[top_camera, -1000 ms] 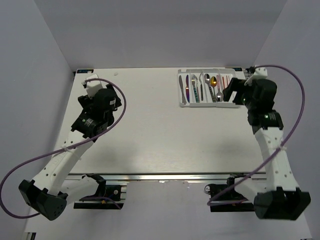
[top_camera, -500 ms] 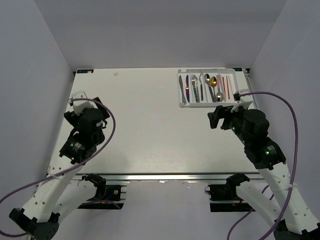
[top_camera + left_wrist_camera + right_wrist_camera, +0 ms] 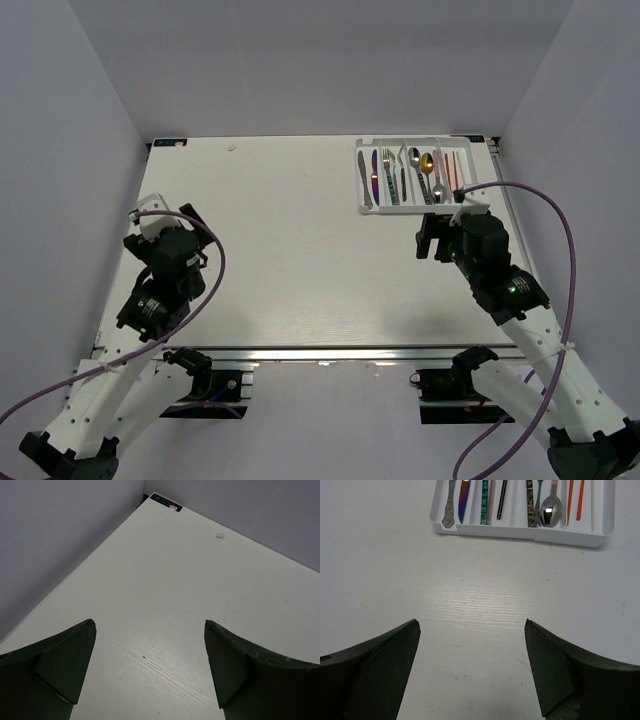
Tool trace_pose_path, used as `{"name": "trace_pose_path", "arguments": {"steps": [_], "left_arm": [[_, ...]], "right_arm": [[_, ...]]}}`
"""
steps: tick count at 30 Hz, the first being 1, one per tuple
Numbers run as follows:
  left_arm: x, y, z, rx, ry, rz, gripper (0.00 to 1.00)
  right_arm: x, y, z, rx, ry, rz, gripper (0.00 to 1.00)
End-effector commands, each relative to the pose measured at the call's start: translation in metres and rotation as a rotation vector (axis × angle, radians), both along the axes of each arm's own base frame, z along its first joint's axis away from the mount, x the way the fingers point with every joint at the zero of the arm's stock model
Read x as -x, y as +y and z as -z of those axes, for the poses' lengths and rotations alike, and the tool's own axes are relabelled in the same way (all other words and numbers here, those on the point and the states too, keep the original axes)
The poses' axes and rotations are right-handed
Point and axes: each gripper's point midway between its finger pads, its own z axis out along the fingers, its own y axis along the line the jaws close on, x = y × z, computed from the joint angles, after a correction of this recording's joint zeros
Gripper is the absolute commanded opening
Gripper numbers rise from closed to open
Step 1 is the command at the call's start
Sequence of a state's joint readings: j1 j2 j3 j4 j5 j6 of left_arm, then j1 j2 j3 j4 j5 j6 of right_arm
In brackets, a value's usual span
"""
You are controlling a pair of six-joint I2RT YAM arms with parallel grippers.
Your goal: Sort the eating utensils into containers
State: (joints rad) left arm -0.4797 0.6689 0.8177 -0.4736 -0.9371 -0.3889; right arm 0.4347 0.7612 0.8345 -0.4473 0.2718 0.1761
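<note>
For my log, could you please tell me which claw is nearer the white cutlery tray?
Right. The right claw sits just in front of the tray; the left claw is far across on the left.

Lab test cell, white table (image 3: 300, 250), plain grey walls (image 3: 320, 60)

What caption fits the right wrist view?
Right gripper open over the table, facing the white cutlery tray filled with sorted utensils.
</note>
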Motion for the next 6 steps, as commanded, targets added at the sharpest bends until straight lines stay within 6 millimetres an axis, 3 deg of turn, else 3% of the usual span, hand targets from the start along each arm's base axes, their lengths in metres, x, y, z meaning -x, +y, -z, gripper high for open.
{"name": "trace_pose_path", "arguments": {"steps": [1,6], "left_arm": [[-0.0053,-0.0040,0.0031,-0.007,0.021,0.015,0.98],[-0.0061,-0.0029,0.0034,-0.002,0.020,0.007,0.98]], "right_arm": [[-0.0032,-0.0015,-0.0061,-0.021,-0.032,0.030,0.89],[-0.0016,-0.0026,-0.0058,-0.027,-0.034,0.035,0.89]]}}
